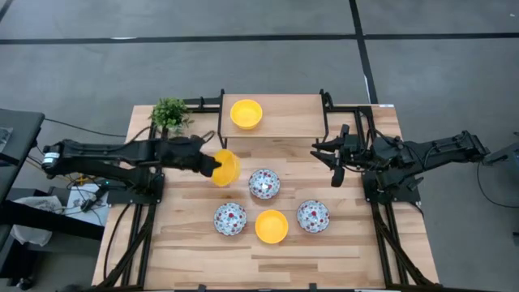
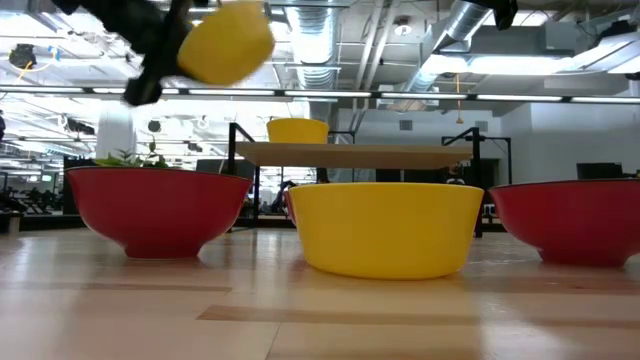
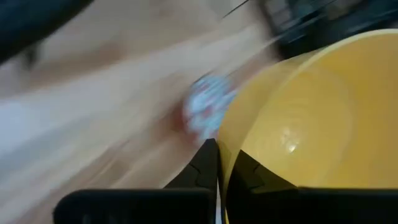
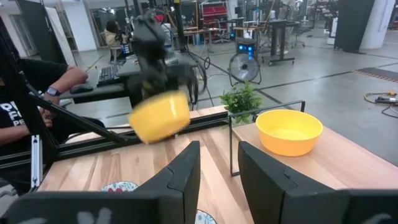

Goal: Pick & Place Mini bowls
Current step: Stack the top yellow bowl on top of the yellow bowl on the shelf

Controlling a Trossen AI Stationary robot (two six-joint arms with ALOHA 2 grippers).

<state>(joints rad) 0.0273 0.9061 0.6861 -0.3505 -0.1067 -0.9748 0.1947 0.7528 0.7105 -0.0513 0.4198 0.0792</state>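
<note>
My left gripper (image 1: 214,166) is shut on a plain yellow mini bowl (image 1: 226,168), held in the air above the table's middle; the low view shows that bowl (image 2: 225,42) high up. A second yellow bowl (image 1: 246,113) sits on the raised wooden shelf (image 1: 284,122). A third yellow bowl (image 1: 272,226) and three floral bowls (image 1: 263,184), (image 1: 230,219), (image 1: 312,216) stand on the table. My right gripper (image 1: 336,165) hovers open at the right of the bowls and touches nothing. My left gripper pinches the yellow bowl by its rim (image 3: 222,163), one finger (image 3: 202,171) outside the wall and the other finger (image 3: 249,174) inside. The fingers reach in at a downward slant from the table's left. The bowl is lifted clear and tilted onto its side.
A small green plant (image 1: 169,113) stands at the far left corner beside the shelf's black frame (image 1: 221,109). A person sits at a desk beyond the table's left side (image 4: 37,81). Bare wood lies along the table's near edge (image 1: 268,264).
</note>
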